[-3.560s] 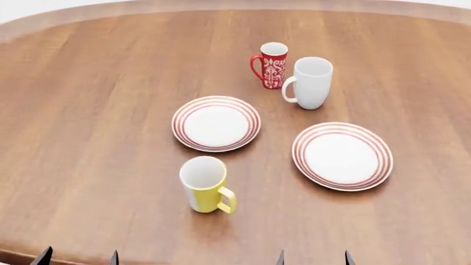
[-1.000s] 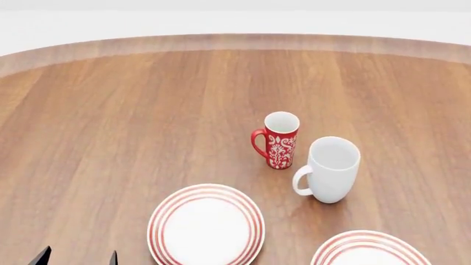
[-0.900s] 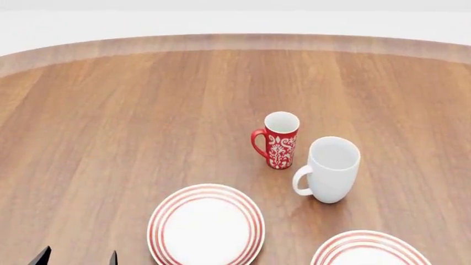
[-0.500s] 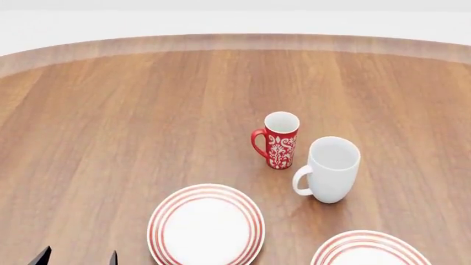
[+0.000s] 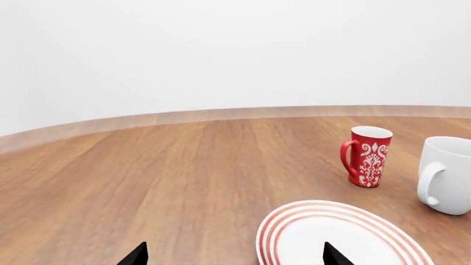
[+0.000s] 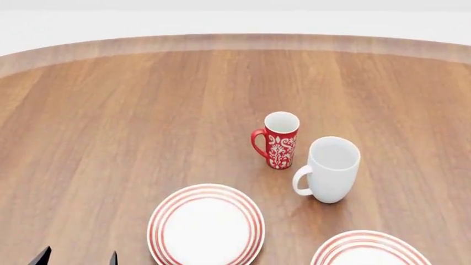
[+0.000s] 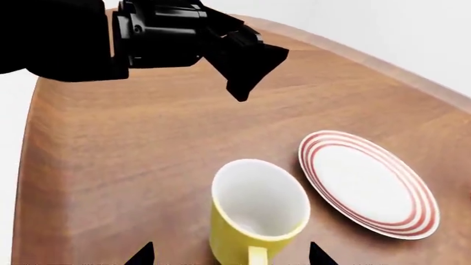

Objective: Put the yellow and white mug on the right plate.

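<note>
Yellow and white mug [image 7: 259, 216] upright, mouth up, handle twd right-wrist cam.

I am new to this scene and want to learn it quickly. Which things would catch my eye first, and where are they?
First, the yellow and white mug, upright on the wooden table, close before the right pincer with its handle toward the camera and a red-ringed plate beside it. In the head view, the red patterned mug and the taller white mug stand close together beyond two plates; the yellow mug is outside that view.
</note>
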Motion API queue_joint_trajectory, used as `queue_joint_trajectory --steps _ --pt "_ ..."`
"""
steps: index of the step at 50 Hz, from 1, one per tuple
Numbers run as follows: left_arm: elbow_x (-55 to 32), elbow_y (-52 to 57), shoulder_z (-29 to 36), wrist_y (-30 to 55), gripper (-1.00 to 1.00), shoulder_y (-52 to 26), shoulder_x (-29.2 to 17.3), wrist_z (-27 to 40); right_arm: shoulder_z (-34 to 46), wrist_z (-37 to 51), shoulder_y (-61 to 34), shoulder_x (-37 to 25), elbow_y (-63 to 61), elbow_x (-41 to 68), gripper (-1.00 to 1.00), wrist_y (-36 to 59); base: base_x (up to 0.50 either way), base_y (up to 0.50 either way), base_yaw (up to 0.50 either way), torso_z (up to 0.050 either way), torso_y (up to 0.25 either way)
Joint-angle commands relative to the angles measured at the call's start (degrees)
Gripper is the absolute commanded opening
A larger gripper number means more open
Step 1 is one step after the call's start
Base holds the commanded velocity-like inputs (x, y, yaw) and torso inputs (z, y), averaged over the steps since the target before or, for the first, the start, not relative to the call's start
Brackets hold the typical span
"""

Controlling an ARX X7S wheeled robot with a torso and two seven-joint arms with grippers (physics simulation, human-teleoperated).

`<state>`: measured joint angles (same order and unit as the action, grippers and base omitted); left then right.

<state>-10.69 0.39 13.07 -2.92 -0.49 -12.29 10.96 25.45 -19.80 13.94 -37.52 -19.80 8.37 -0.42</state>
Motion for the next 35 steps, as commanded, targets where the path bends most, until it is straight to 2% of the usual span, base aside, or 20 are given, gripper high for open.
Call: queue_joint_trajectory --steps 1,15,35 --pt "-0.2 -0.1 0.3 -0.1 1.00 -0.1 -0.2 0.2 0.1 -0.4 -0.2 0.4 1.7 1.0 1.00 -0.6 0.00 0.00 0.00 0.000 0.000" --pt "-0.5 -0.6 0.7 -0.3 1.00 -0.3 -0.4 0.4 -0.3 -4.0 -1.5 1.8 5.1 8.8 1.00 -0.4 0.00 0.00 0.00 0.000 0.000" --pt "-0.8 -0.6 1.1 -0.5 1.00 -0.4 -0.8 0.9 0.2 -5.0 -3.5 2.4 7.6 9.6 1.00 0.4 0.00 0.00 0.00 0.000 0.000"
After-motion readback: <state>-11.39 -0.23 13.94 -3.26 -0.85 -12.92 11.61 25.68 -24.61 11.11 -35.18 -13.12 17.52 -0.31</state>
